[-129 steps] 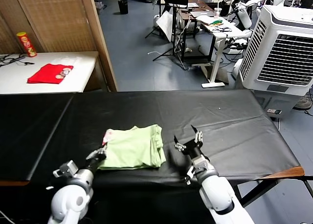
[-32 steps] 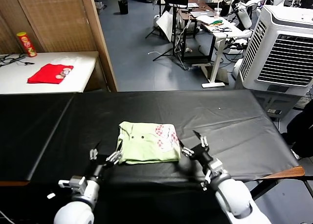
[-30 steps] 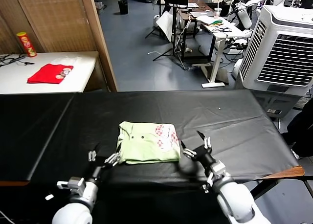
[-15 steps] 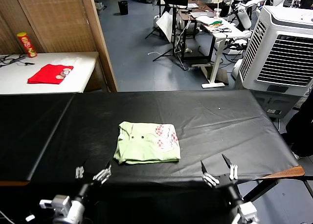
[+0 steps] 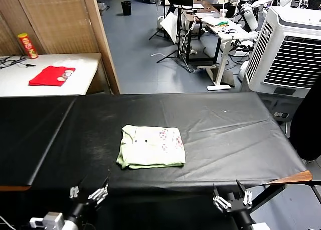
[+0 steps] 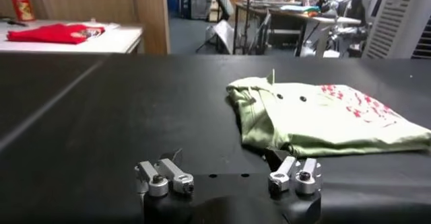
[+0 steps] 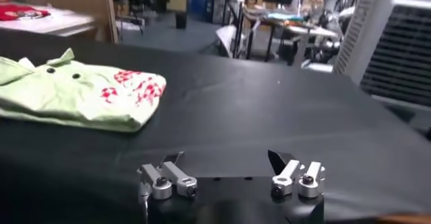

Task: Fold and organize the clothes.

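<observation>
The pale lime-green T-shirt (image 5: pixel 151 146) lies folded into a flat rectangle on the black table (image 5: pixel 225 124), with its pinkish printed patch on the right half. It also shows in the left wrist view (image 6: pixel 323 118) and in the right wrist view (image 7: pixel 74 94). My left gripper (image 5: pixel 89 192) is open and empty, low at the table's front edge, left of the shirt. My right gripper (image 5: pixel 231 196) is open and empty, low at the front edge, right of the shirt. Both are apart from the shirt.
A red garment (image 5: pixel 51 75) and a red can (image 5: pixel 27 45) sit on a white side table at the far left. A large white air cooler (image 5: pixel 288 44) stands at the back right. A wooden panel (image 5: pixel 103 36) stands behind the table.
The left gripper has let go of the shirt, and both grippers have drawn back and down below the table's front edge. The shirt stays folded in place.
</observation>
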### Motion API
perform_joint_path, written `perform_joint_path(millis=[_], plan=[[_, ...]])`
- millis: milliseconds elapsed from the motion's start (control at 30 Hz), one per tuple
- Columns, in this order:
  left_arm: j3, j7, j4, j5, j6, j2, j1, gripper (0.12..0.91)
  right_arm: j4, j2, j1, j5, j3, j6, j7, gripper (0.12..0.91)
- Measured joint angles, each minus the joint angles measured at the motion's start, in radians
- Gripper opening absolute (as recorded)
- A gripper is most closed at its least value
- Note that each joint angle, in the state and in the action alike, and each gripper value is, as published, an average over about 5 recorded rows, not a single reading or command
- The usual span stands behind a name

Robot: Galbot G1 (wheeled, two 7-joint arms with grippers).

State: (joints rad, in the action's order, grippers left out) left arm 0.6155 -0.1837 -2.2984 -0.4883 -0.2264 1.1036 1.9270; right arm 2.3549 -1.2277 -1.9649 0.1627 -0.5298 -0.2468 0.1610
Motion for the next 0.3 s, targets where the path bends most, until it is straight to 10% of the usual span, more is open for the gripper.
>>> perform_joint_path(millis=[300], plan=[[0.038, 0.001, -0.031, -0.021, -0.022, -0.01, 0.055, 0.798, 0.022, -0.005, -0.016, 0.005, 0.006, -0.028, 0.009, 0.798]])
